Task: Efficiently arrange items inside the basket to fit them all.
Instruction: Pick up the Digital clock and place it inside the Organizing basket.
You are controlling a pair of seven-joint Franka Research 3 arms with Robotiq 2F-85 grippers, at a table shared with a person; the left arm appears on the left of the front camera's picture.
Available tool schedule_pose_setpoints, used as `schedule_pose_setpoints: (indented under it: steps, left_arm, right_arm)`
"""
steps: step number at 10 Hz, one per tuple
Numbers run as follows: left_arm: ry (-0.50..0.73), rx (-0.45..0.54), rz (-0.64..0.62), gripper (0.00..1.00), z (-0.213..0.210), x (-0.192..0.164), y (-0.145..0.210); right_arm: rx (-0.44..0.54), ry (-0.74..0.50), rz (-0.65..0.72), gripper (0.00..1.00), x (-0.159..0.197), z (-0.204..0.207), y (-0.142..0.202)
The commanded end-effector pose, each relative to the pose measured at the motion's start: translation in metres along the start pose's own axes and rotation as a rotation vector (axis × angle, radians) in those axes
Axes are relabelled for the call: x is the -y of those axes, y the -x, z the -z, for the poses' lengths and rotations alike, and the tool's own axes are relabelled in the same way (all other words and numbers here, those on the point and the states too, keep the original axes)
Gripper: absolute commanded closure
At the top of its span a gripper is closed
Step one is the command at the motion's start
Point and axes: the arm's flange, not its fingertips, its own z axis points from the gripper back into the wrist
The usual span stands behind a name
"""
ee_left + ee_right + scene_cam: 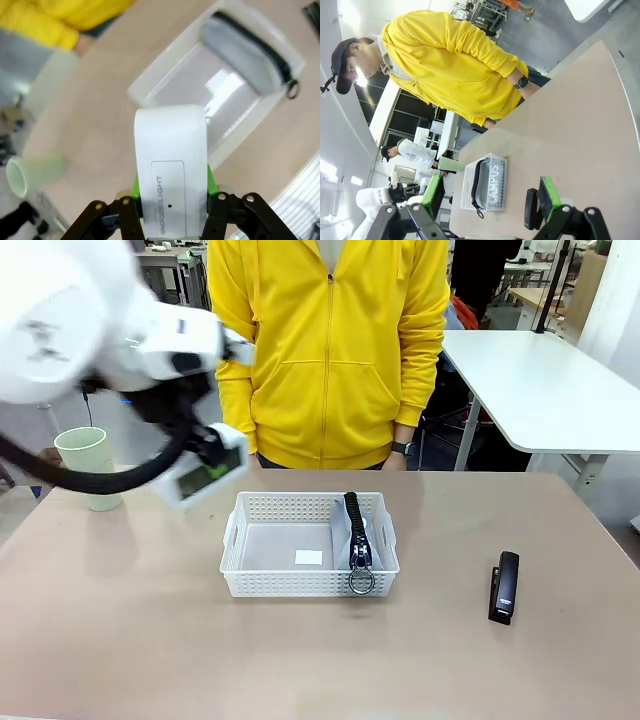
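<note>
**Bright workroom behind a tan table**

A tan tabletop (120, 640) fills the near half of the front view. At two o'clock a white table (540, 390) stands on pale legs over a light grey floor (625, 505). At eleven o'clock, farther back, there is a dark-framed desk (170, 260). In the right wrist view a white wall (350, 110) runs beside tall dark panes (415, 107), possibly windows. Small ceiling lights (355, 180) glare at nine o'clock.

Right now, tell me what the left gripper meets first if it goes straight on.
Holding the small white box, the left gripper points into the basket; likely its bare floor beside the grey pouch, depth unclear.
</note>
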Motion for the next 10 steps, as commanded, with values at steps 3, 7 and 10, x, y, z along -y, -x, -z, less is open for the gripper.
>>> schedule_pose_setpoints:
  steps: [3, 7, 10]
  left_arm:
    - [0.086, -0.054, 0.254, 0.49, 0.058, -0.005, -0.059]
    - [0.272, -0.032, 0.415, 0.49, 0.105, 0.011, -0.063]
    - [0.364, -0.001, 0.286, 0.49, 0.111, 0.011, -0.054]
  right_arm:
    - [0.014, -0.021, -0.005, 0.00, -0.001, 0.000, -0.003]
    - [0.014, -0.021, -0.005, 0.00, -0.001, 0.000, -0.003]
    - [0.014, -0.021, -0.005, 0.00, -0.001, 0.000, -0.003]
